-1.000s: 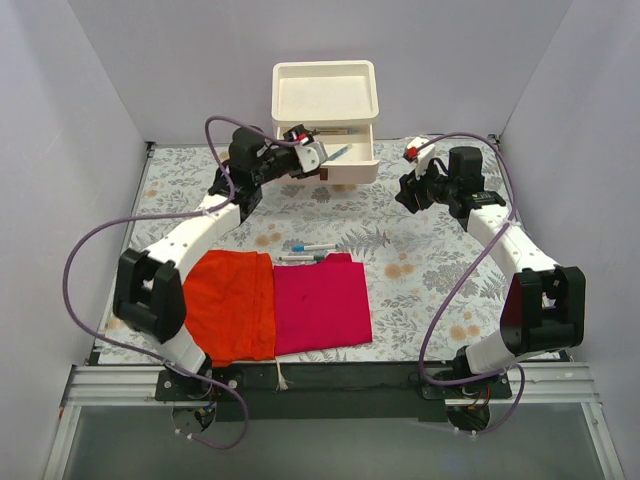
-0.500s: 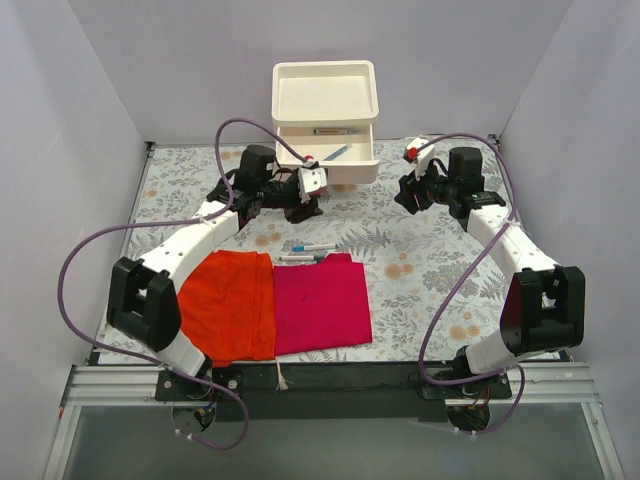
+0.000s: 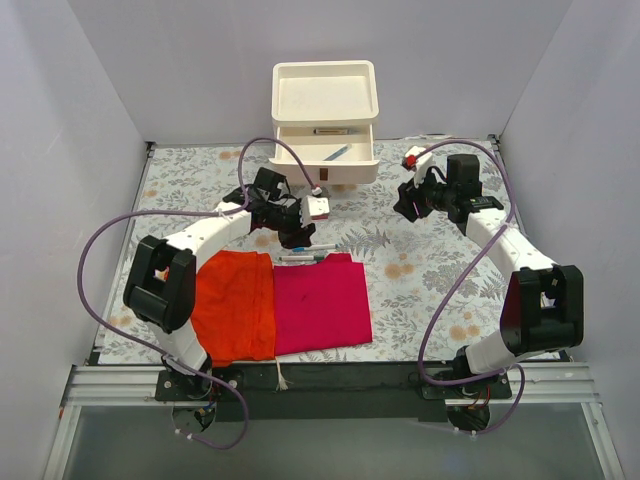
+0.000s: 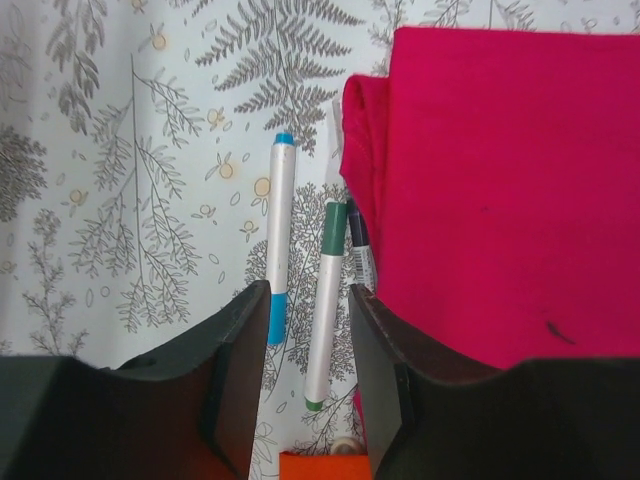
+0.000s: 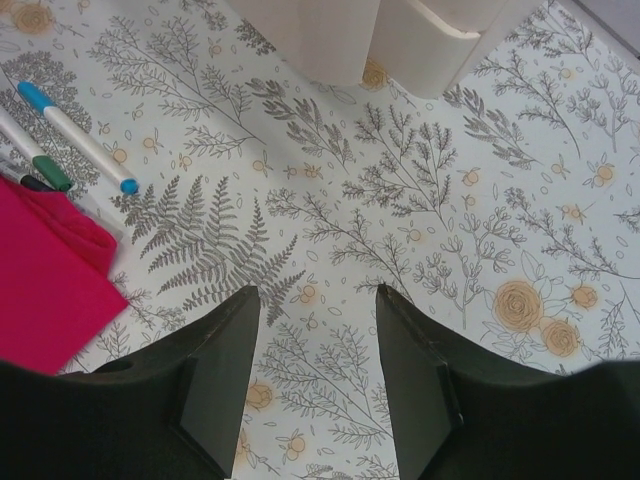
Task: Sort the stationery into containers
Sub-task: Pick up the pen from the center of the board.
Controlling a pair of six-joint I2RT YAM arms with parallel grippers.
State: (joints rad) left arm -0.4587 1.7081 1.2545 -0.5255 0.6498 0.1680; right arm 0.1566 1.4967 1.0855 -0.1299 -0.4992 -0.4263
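The cream-white drawer unit (image 3: 325, 95) stands at the back, its upper drawer (image 3: 350, 160) pulled out with a grey pen (image 3: 328, 131) and a blue pen (image 3: 336, 153) inside. My left gripper (image 3: 300, 232) is open, low over pens lying by the magenta cloth. In the left wrist view my left gripper (image 4: 308, 300) has its fingers either side of a white green-capped pen (image 4: 325, 300). A white blue-capped pen (image 4: 275, 240) lies just left, a dark pen (image 4: 357, 240) against the cloth, a small round silvery item (image 4: 347, 445) below. My right gripper (image 3: 408, 197) is open and empty over the mat (image 5: 318, 295).
A magenta cloth (image 3: 320, 305) and an orange cloth (image 3: 235, 300) lie side by side at the near middle. The right wrist view shows the unit's base (image 5: 400, 40), the blue-capped pen (image 5: 78, 137) and the cloth's corner (image 5: 45, 285). White walls surround the floral mat.
My left gripper has drawn back from the open drawer toward the near side and now sits low over the pens on the mat. The right arm has barely moved.
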